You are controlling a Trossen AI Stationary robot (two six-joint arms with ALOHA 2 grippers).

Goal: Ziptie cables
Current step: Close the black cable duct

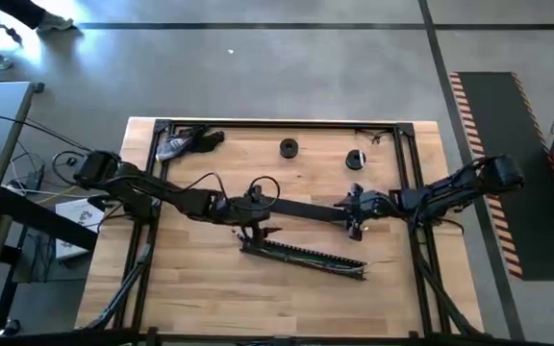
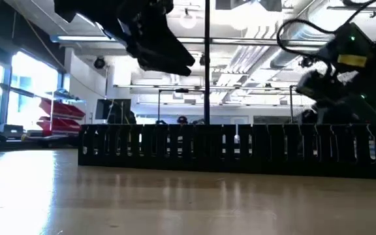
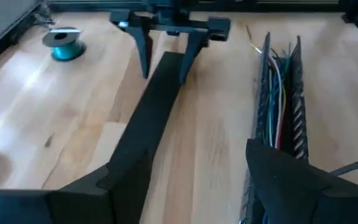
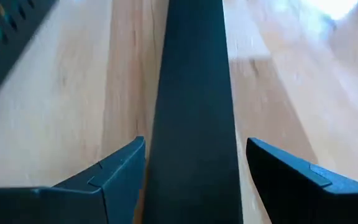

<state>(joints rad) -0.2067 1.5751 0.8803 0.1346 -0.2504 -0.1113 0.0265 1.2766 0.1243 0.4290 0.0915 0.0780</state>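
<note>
Overhead cam looks straight down on whole table (image 1: 210,288). Low cam sits at tabletop level, close behind slotted channel (image 2: 240,149), facing the room. Wrist cams look along flat black bar (image 3: 160,106), facing each other.

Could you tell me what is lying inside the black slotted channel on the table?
Inside the slotted channel lies a loose bundle of thin cables, white, green and red among them. Their near ends are hidden behind the left hand, and the channel's floor beneath them cannot be seen.
</note>
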